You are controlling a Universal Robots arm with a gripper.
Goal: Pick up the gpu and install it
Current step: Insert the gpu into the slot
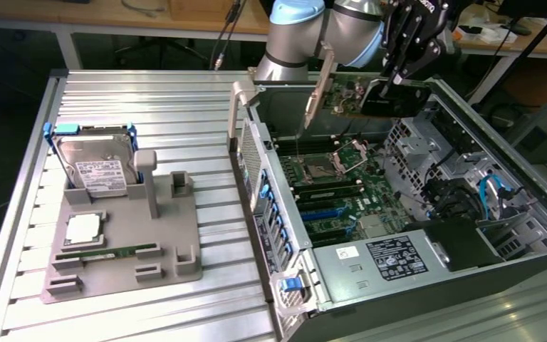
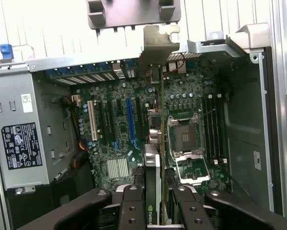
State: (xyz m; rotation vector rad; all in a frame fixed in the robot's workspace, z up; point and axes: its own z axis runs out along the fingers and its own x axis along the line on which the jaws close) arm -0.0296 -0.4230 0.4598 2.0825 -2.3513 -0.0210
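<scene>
The gpu (image 1: 361, 100) hangs in the air above the far end of the open computer case (image 1: 501, 164), a green card with a black shroud and a silver end bracket (image 1: 319, 84). My gripper (image 1: 399, 77) is shut on it from above. In the wrist view the gpu (image 2: 155, 158) appears edge-on between the two black fingers (image 2: 132, 208), its bracket (image 2: 157, 43) pointing toward the case's rear wall. It is apart from the motherboard (image 2: 119, 158), over the strip between the blue slot (image 2: 130, 117) and the CPU socket (image 2: 185, 136).
On the slatted table at the exterior view's left, a grey fixture (image 1: 174, 246) holds a hard drive (image 1: 93, 167), a CPU (image 1: 83, 228) and a RAM stick (image 1: 112, 251). Inside the case are the power supply (image 1: 387, 256), cables (image 1: 487, 192) and the drive cage.
</scene>
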